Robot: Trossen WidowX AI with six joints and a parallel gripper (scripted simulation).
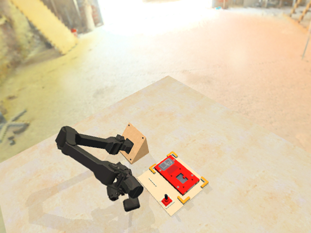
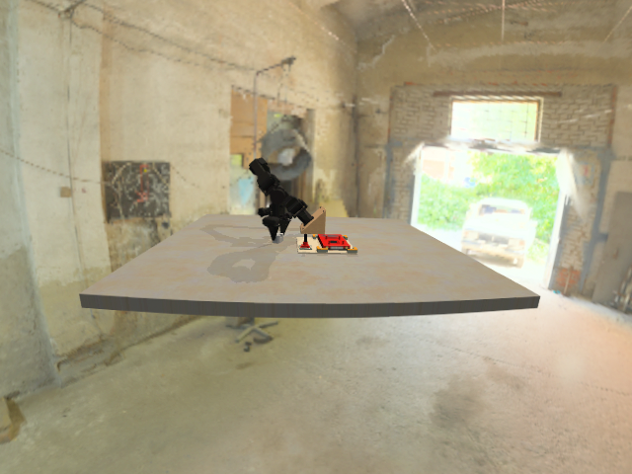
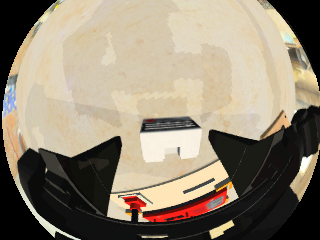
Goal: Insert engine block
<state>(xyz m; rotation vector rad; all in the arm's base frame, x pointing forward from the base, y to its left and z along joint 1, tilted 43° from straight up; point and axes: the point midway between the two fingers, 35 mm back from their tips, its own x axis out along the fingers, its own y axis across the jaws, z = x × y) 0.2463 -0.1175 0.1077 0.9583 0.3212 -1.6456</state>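
Observation:
The engine block is a small pale block with a dark ribbed top. It stands on the table, its slot side facing the board in the wrist view. The arm hides it in the top view. My gripper is open around the block, with a gap on both sides in the wrist view. The red car body lies on the board, its opening empty of the block, with a small red rib at its edge.
The pale board carries orange corner brackets around the car body. A red piece with an upright black handle stands between gripper and car body. A wooden wedge holds the arm's base.

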